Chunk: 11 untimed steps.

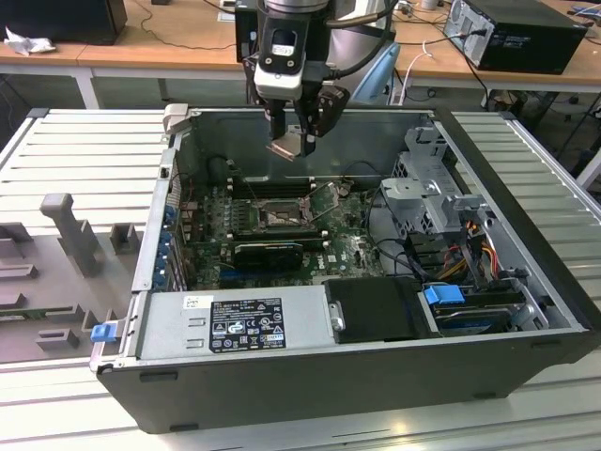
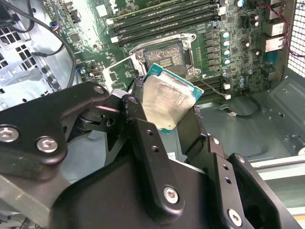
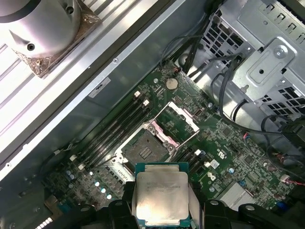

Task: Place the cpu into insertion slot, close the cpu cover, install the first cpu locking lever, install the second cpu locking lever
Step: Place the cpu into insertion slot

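Observation:
My gripper (image 1: 293, 141) is shut on the cpu (image 1: 286, 147), a silvery-beige square chip held by its edges and tilted above the open computer case. In both wrist views the cpu (image 2: 167, 101) (image 3: 159, 195) sits between the black fingers (image 2: 143, 133), with its metal face visible. Below it on the green board lies the insertion slot (image 1: 279, 216) (image 2: 164, 57) (image 3: 145, 150), dark, open and empty. The cpu cover (image 1: 329, 195) (image 2: 119, 74) (image 3: 178, 119) is swung up and back from the slot. The cpu hangs well above the slot and touches nothing else.
Memory sticks (image 1: 268, 183) run along the slot's far side. A metal drive cage (image 1: 432, 197) with cables stands at the exterior view's right and the power supply (image 1: 235, 324) at the front. The case walls (image 1: 155, 235) surround the board. A grey fixture (image 1: 66, 225) sits outside the case on the left.

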Each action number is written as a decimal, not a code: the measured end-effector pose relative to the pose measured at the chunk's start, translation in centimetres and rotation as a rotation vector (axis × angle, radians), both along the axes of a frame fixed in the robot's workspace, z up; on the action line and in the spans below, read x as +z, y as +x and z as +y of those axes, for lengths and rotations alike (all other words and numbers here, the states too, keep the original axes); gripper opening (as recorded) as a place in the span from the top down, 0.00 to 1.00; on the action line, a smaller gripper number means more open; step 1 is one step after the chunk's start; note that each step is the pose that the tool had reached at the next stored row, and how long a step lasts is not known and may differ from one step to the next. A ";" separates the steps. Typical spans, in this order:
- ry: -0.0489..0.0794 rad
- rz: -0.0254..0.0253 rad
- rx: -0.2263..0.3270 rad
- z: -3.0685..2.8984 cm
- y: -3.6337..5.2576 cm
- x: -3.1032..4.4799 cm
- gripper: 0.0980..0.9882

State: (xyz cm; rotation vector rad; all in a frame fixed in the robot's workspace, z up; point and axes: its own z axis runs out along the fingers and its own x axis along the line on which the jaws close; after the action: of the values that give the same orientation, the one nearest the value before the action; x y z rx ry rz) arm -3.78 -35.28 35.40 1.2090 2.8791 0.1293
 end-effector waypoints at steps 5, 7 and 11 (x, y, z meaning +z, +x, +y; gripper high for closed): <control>0.000 0.0000 -0.035 0.00 0.00 -0.33 0.52; 0.000 0.0001 -0.064 0.00 0.00 -0.40 0.52; 0.000 0.0000 -0.129 0.00 0.00 -0.54 0.52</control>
State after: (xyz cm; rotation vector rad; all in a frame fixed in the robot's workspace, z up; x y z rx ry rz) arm -3.78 -35.28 34.86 1.3903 2.7902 0.1272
